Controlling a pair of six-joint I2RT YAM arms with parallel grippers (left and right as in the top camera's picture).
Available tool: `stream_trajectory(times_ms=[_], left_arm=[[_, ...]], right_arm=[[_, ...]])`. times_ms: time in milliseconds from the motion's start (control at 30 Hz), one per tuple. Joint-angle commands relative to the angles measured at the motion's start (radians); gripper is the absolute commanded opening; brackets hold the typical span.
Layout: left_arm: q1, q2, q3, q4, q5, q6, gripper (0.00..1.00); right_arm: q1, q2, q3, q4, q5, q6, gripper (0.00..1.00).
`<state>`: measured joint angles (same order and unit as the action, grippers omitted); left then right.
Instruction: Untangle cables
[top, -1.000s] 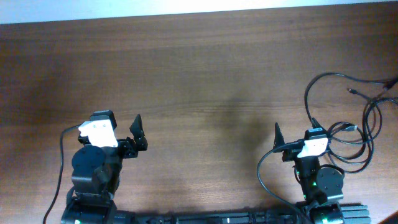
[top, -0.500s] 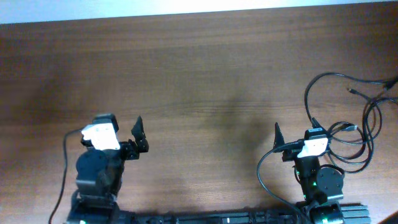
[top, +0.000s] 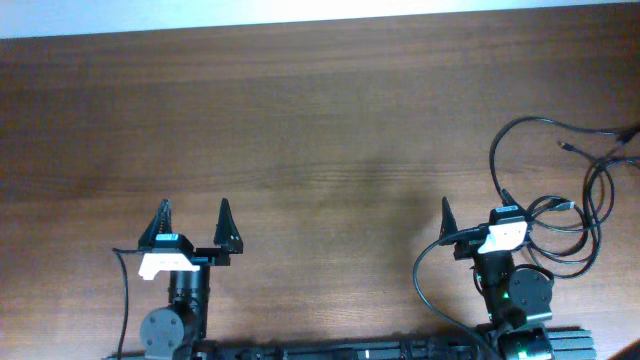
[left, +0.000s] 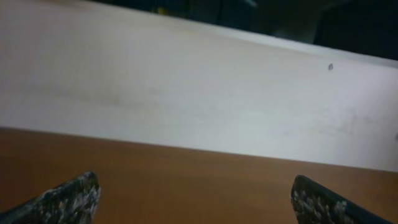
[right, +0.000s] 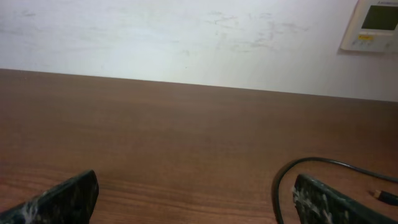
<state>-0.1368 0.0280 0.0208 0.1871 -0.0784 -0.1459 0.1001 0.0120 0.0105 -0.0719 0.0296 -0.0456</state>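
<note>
Nearest you, your L gripper (top: 194, 212) sat at the near-left of the table (top: 320, 120), jaws spread wide, nothing btwn them. Your R gripper (top: 474, 212) sat near right, fingers likewise apart & empty per wrist cam. The cables (top: 565, 206) lay in a loose tangle on the wood, just right of the R gripper & farther out, w/ one loop arcing away. A small plug (top: 567, 146) lay farther right.

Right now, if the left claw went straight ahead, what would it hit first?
Probably nothing: the left gripper points across bare table toward the pale wall beyond. The cables lie far to its right.
</note>
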Motion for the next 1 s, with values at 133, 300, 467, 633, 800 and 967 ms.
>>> stream_trajectory(times_ms=[133, 300, 467, 633, 800, 967], left_arm=[[0.002, -0.023, -0.012, -0.021, 0.003, 0.140, 0.99], [0.002, -0.023, -0.013, -0.270, 0.013, 0.140, 0.99], [0.002, -0.023, -0.012, -0.269, 0.049, 0.140, 0.99], [0.002, -0.023, -0.012, -0.269, 0.049, 0.140, 0.99], [0.002, -0.023, -0.012, -0.269, 0.049, 0.140, 0.99], [0.002, -0.023, -0.012, -0.269, 0.049, 0.140, 0.99]], right_arm=[[0.003, -0.008, -0.005, -0.007, 0.005, -0.003, 0.98], [0.003, -0.008, -0.005, -0.007, 0.005, -0.003, 0.99], [0.003, -0.008, -0.005, -0.007, 0.005, -0.003, 0.98], [0.003, -0.008, -0.005, -0.007, 0.005, -0.003, 0.99], [0.003, -0.008, -0.005, -0.007, 0.005, -0.003, 0.99], [0.003, -0.008, -0.005, -0.007, 0.005, -0.003, 0.99]])
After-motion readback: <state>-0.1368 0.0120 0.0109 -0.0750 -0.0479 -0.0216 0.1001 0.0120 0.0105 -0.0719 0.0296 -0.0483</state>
